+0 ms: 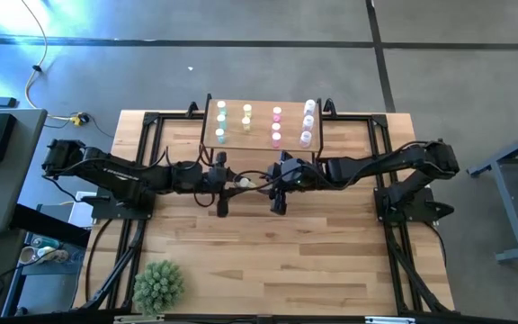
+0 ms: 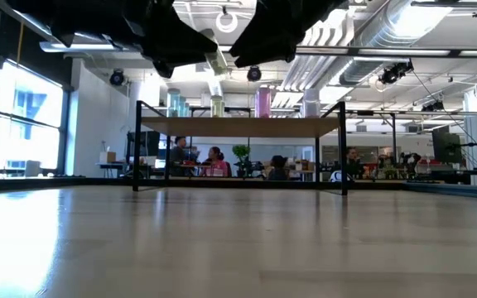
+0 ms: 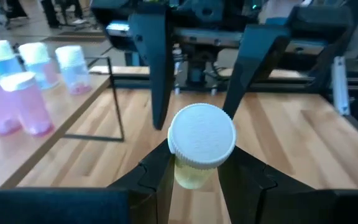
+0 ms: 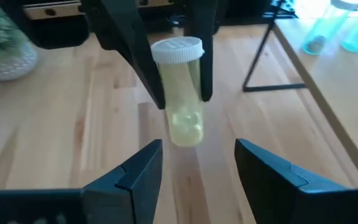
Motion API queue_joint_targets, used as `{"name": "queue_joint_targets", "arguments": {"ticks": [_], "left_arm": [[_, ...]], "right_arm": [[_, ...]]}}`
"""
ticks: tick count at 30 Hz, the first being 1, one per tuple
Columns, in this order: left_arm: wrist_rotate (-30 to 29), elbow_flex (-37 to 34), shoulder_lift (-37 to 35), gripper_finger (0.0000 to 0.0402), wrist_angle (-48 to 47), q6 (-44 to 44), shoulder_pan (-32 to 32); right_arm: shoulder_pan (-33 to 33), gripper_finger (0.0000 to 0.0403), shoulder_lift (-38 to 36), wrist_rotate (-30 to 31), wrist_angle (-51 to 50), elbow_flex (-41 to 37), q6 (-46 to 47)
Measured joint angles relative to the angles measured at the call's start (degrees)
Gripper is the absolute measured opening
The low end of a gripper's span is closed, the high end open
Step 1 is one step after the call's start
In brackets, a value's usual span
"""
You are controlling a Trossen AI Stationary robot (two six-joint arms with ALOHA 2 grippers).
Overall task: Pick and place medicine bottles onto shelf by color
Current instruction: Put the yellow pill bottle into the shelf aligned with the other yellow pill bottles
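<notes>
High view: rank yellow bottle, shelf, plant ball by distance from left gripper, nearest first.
1. yellow bottle: held in the left gripper, table centre.
2. shelf: just beyond the grippers, at the table's far edge.
3. plant ball: near-left corner, farthest.

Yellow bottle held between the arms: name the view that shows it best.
The right wrist view: the yellow bottle shows full length in the left pincer. The left wrist view shows mostly its cap, the high view a speck; the low view hides it.

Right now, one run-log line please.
left hand: shut on yellow bottle | right hand: open, facing it | shelf: eleven bottles
</notes>
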Motion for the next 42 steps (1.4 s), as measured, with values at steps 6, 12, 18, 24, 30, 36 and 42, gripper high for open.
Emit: {"name": "queue_joint_targets", "arguments": {"ticks": [6,12,18,24,30,36,42], "left_arm": [[0.4,0.0,0.0,0.0103,3.0,-0.5,-1.0],[0.4,0.0,0.0,0.0103,3.1,-1.0,-1.0],[0.4,0.0,0.0,0.0103,3.1,-1.1,-1.0],[0.4,0.0,0.0,0.0103,3.1,-1.0,-1.0],[0.4,0.0,0.0,0.0103,3.6,-0.9,-1.0],[0.4,0.0,0.0,0.0103,5.4,-0.9,-1.0],[0.4,0.0,0.0,0.0103,5.4,-0.9,-1.0]], "right_arm": [[0.2,0.0193,0.0,-3.9,2.5,0.0,0.0],[0.9,0.0189,0.0,-4.5,3.5,0.0,0.0],[1.2,0.0137,0.0,-4.1,3.4,0.0,-0.1],[1.1,0.0064,0.0,-3.8,3.4,0.0,-0.1],[1.1,0.0019,0.0,-3.7,3.5,0.0,-0.1],[1.1,0.001,0.0,-3.8,4.9,0.0,-0.1],[1.1,0.0009,0.0,-4.1,5.5,0.0,-0.2]]}}
